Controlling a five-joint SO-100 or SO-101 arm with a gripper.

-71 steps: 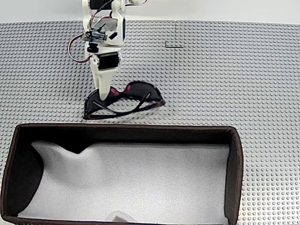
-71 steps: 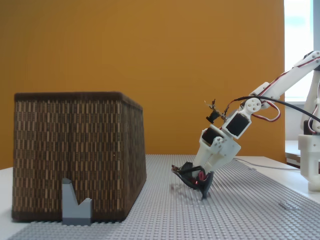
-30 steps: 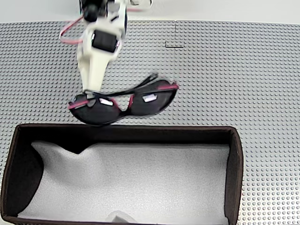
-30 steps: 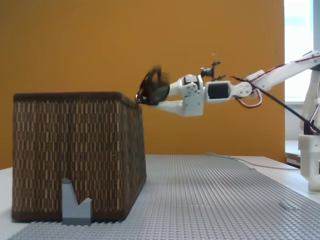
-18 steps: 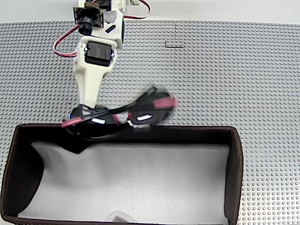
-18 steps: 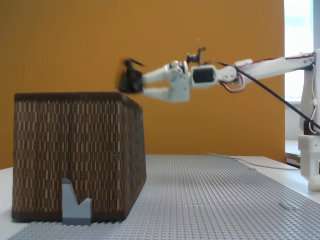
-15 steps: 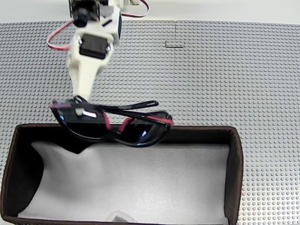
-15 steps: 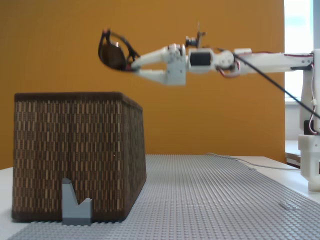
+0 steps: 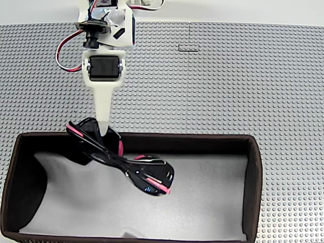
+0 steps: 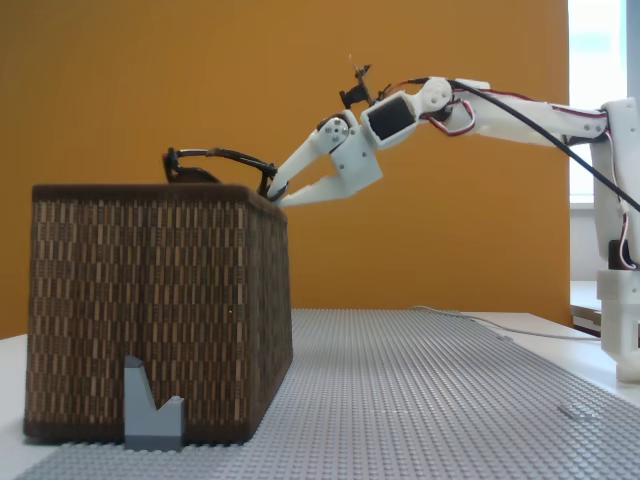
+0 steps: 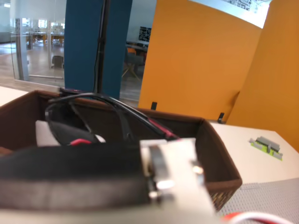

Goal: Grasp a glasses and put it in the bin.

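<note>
Glossy black plastic frame, dark lenses, pink-red accents: the glasses [image 9: 121, 161] hang over the bin [image 9: 253, 172], gripped at one end by the pincer [image 9: 102, 132]. We see the pincer closed on the frame near one lens at the bin's far wall, with the other lens and the temple arms reaching out diagonally above the white foam lining. From the side fixed view the glasses [image 10: 215, 165] sit just above the bin's rim [image 10: 150, 190], not yet resting inside.

Handling, our judgement: light, stiff but springy at the temples, and slick on the glossy surfaces. Held at one end, the free end can swing or pivot in the grip. Lenses would scratch rather than break; the foam lining should cushion a short drop. A hold at the bridge would balance better; the present end grip appears adequate for release here.

Writing: we read no brand or label on the glasses, the bin or the white arm [image 10: 520, 115]. The wrist view shows a dark printed panel beyond and above the orange wall [image 11: 201, 60], too small to read. The studded grey bench [image 9: 228, 76] carries no text.
</note>
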